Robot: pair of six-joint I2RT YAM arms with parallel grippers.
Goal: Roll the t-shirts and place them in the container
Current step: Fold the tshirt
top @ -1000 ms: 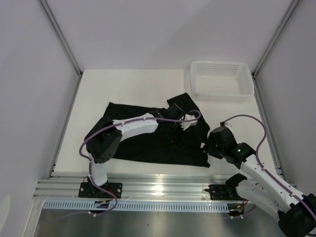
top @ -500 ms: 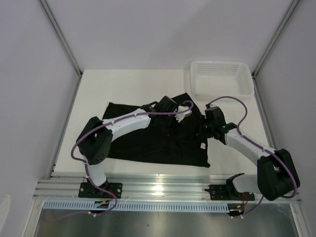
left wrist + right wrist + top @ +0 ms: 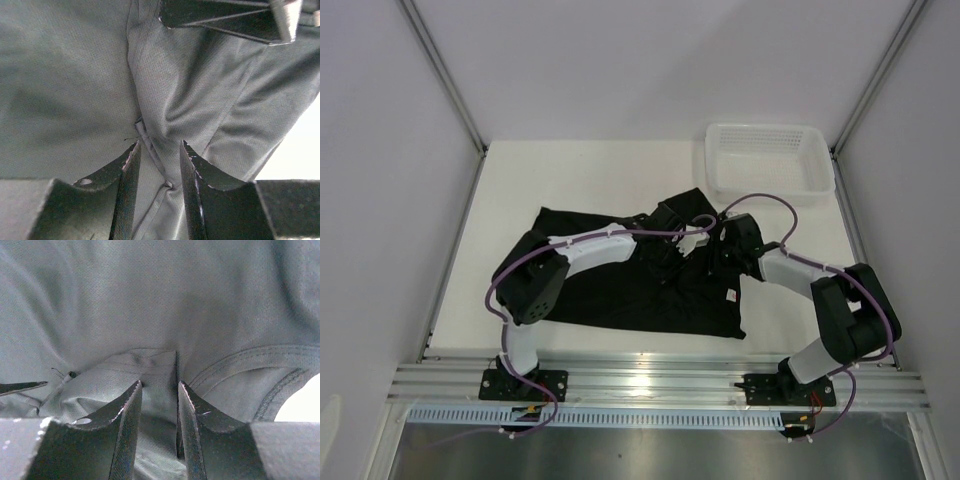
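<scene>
The black t-shirt lies spread and rumpled on the white table, its small pale label near the right edge. My left gripper is down on the shirt's upper right part. In the left wrist view its jaws stand a narrow gap apart, astride a seam ridge of the shirt. My right gripper faces it from the right. Its jaws are also narrowly apart, with a folded edge of fabric between them. Neither pair is seen pressed together.
A white mesh basket stands at the back right corner. Bare white table lies behind and left of the shirt. The right gripper's finger shows close at the top of the left wrist view. Cage posts flank the table.
My right gripper has moved further in and back at the shirt's right side. My left gripper has shifted slightly on the shirt's upper right part.
</scene>
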